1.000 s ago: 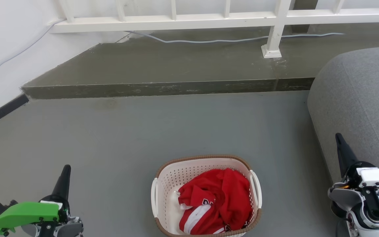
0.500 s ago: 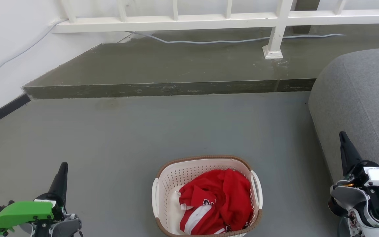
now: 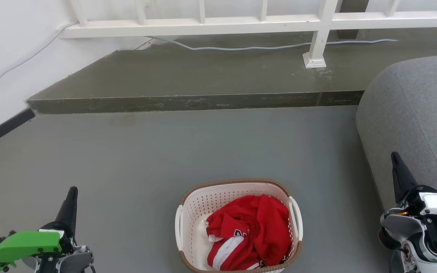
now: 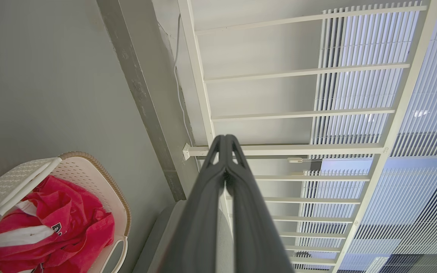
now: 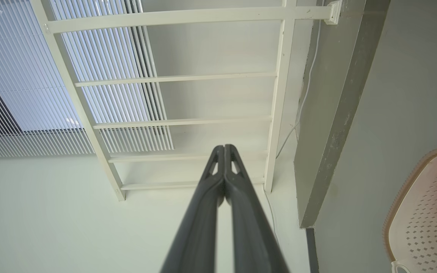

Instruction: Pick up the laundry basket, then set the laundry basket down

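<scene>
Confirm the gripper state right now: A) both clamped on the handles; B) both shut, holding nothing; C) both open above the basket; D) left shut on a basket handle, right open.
B: in the wrist views the left gripper and right gripper each have fingers pressed together with nothing between them, and the laundry basket sits on the floor apart from both.

Grey floor point(image 3: 165, 151), with a raised step point(image 3: 188, 72) behind bearing a white railing point(image 3: 203, 25) and a loose cable point(image 3: 241, 47). Grey sofa point(image 3: 415, 113) at the right. Crumpled red-and-white shirt point(image 3: 256, 223) low in the middle.
</scene>
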